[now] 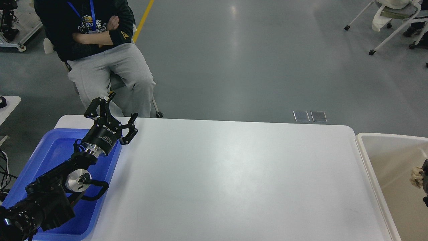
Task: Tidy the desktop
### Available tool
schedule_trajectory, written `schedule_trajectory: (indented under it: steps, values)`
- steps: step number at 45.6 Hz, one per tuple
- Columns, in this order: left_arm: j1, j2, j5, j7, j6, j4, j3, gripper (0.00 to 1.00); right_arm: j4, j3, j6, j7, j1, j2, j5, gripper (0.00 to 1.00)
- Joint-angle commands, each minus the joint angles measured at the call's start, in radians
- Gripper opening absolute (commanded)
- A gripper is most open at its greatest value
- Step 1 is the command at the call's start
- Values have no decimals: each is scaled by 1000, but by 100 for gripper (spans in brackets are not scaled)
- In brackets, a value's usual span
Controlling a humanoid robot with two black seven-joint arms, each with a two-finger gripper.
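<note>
The white desktop (234,180) is bare, with nothing lying on it. My left gripper (117,108) is open and empty; it is held above the far left corner of the desktop, at the edge of the blue tray (50,152). Only a dark sliver of my right gripper (425,174) shows at the right edge of the view, over the beige-white tub (367,160). A small crumpled beige lump (416,176) sits right against it, inside the tub's outline. I cannot tell whether the fingers still hold the lump.
A seated person (100,57) with crossed arms is just beyond the table's far left corner. The blue tray stands at the left end under my left arm and the tub at the right end. Wheeled chairs (394,23) stand far right on the grey floor.
</note>
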Motion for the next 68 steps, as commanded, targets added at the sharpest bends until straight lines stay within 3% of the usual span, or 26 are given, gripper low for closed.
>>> schedule_trajectory:
  steps: [1,7,13,16,19,24,28,40,56,68]
  values:
    - [0,0,0,0,0,0,0,100,-20,6,-43,-10,-41,46,62,19]
    - [0,0,0,0,0,0,0,100,-20,9,-52,-10,-44,49,76,23]
    - [0,0,0,0,0,0,0,100,-20,9,-52,-10,-53,48,91,34]
    - [0,0,0,0,0,0,0,100,-20,9,-52,-10,-53,48,91,47]
    - [0,0,0,0,0,0,0,100,-20,9,-52,-10,-53,48,91,69]
    - [0,0,0,0,0,0,0,100,-23,8,-55,-9,-53,46,91,89]
    - [0,0,0,0,0,0,0,100,-23,0,-61,-7,-53,44,91,99]
    - [0,0,0,0,0,0,0,100,-22,7,-67,-4,-30,37,91,99]
    - [0,0,0,0,0,0,0,100,-9,79,-55,5,134,18,128,99]
    - [0,0,0,0,0,0,0,100,144,211,-47,2,304,5,139,99]
